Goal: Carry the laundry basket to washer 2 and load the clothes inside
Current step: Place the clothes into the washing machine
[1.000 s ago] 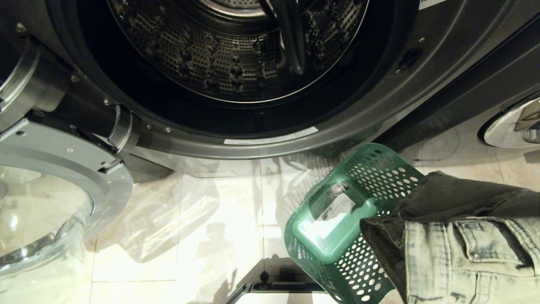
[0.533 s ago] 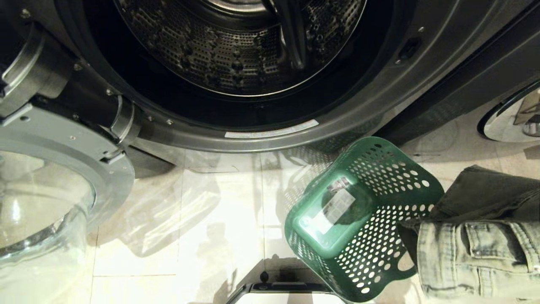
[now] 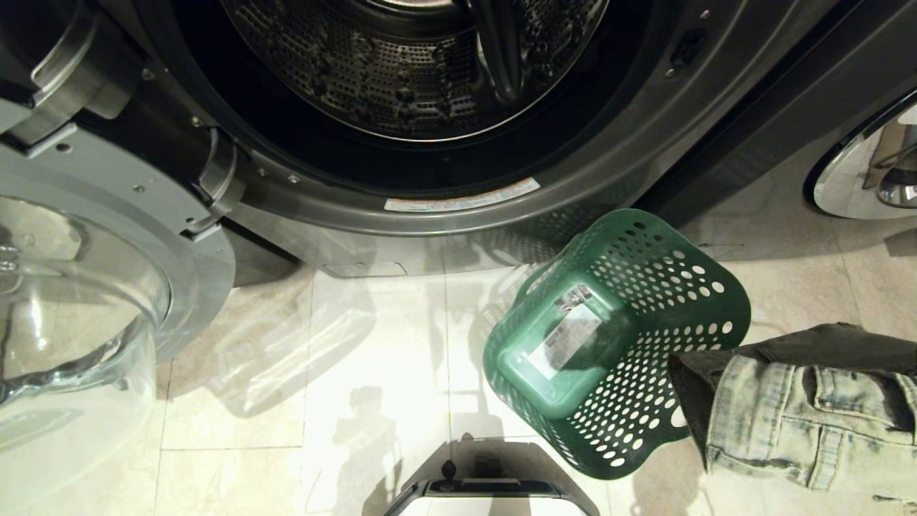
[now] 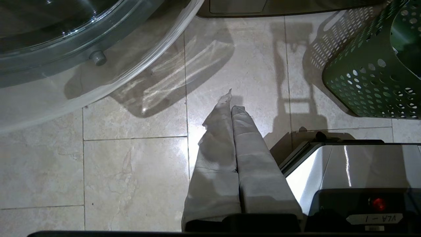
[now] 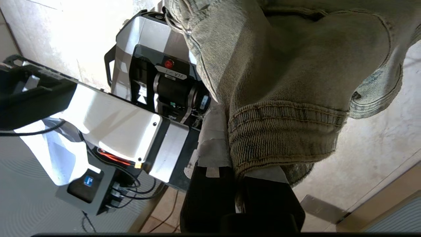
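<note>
The right tool (image 5: 230, 154) is clenched on a pair of faded jeans (image 3: 809, 416), the waistband pinched between the taped fingers (image 5: 212, 141) in the right wrist view, so the denim's hanging off it at about 4 o'clock in the head view. Compared with a second ago, the jeans are seen lower and further toward the right edge, and much more of the green laundry basket (image 3: 645, 315) is uncovered; part of that shift is just the camera, since the washer drum (image 3: 401, 72) has slid too. The basket is left on the floor tiles (image 3: 301, 373), upright, empty as far as can be told, just below the washer's open mouth, with the glass door (image 3: 79, 287) swung out at 9 o'clock. The left tool (image 4: 232, 108) is parked shut over the floor, nothing held. Looks like the garment's been lifted clear, so the swing up into the drum at 12 o'clock is probably what's left.
</note>
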You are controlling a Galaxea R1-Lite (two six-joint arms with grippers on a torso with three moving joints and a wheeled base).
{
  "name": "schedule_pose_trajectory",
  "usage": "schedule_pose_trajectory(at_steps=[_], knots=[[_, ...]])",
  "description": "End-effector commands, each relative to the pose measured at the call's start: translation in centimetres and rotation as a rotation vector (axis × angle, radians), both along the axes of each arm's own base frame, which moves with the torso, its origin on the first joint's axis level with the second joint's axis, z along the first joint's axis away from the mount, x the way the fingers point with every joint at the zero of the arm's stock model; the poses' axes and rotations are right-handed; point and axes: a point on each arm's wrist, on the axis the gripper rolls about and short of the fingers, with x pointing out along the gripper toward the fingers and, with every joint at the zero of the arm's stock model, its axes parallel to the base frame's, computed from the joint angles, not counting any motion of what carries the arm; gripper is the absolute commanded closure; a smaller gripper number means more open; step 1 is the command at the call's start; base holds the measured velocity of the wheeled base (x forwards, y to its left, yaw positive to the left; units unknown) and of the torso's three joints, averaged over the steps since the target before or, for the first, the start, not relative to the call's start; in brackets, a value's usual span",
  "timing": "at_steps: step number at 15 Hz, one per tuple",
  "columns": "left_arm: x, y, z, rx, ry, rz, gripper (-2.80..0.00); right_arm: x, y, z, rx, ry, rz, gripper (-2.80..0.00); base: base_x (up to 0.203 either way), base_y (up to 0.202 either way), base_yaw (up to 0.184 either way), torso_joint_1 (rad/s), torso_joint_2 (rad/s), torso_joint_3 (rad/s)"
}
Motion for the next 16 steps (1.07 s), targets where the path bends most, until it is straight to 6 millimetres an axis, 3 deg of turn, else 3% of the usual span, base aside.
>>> schedule_pose_trajectory(at_steps=[1,9,16], knots=[[0.0,0.0,0.0,0.001,0.002,-0.001,0.00,-0.5,-0.3,-0.1,-0.003,-0.006,0.004,0.00,0.000,0.000,0.000,0.000,0.00,0.000],[0.0,0.0,0.0,0.001,0.002,0.001,0.00,-1.3,-0.7,-0.9,-0.055,-0.028,0.054,0.00,0.000,0.000,0.000,0.000,0.00,0.000],[0.0,0.0,0.0,0.001,0.002,0.001,0.00,-0.8,-0.4,-1.8,-0.072,0.004,0.052,0.00,0.000,0.000,0.000,0.000,0.00,0.000]])
